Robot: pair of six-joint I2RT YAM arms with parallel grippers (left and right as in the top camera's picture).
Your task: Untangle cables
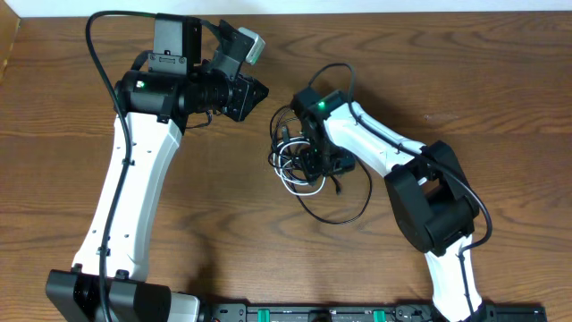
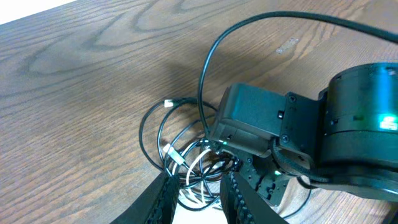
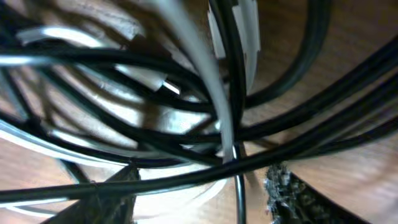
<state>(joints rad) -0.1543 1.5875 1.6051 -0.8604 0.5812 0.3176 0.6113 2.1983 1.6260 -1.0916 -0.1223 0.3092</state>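
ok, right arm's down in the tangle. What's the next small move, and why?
Probably close the right gripper on one strand, then lift a little. Its jaws stand open, low in the cables, and the right wrist view shows black and white strands crossing right at their tips. The left gripper sits apart from the tangle and holds nothing, so the right one seems best placed.

A robotics lab setup: a white-and-black left arm (image 1: pixel 134 188) and right arm (image 1: pixel 375 139) mounted at a wood-grain table (image 1: pixel 518 80).

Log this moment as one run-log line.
task: untangle cables | left fingers: apart, empty, clear of cables | right fingers: apart, down in tangle | cables: one knot on table
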